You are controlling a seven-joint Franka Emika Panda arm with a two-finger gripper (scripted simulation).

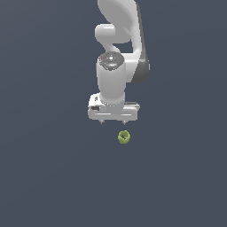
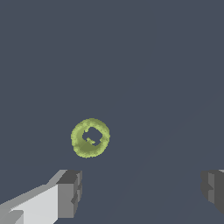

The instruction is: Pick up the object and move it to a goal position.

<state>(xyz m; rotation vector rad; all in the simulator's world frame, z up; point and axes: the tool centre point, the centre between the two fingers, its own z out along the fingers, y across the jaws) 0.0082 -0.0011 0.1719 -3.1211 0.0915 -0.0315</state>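
Nearest the wrist camera: two grey, blocky finger pads [image 2: 70, 192], spread wide with bare dark floor between them, nothing pinched. Gripper [image 2: 142, 190] open-handed, then, and holding nothing. One pad mounted on a white finger body, the other only partly in the wrist view at its edge.

Just beyond the pads: the small yellow-green, lumpy, ring-like object [image 2: 90, 138] with a dark hollow centre, lying on the plain slate-grey floor [image 2: 153, 65]. Closer to one pad than to the other, clear of both, not touching either.

In the exterior view, the same object [image 1: 124, 137] resting on the floor just below the gripper [image 1: 113, 122] and slightly toward the exterior view's right of its midline. Fingertips showing only as two short stubs under the broad white hand, apart from the object.

Above the object: white, glossy Franka arm [image 1: 116, 48] stacked nearly straight up, wrist pointed downward, hand level and square to the floor. Round dark-grey flange cap on the wrist joint, dark band along the forearm, upper link curving out of the picture's top edge.
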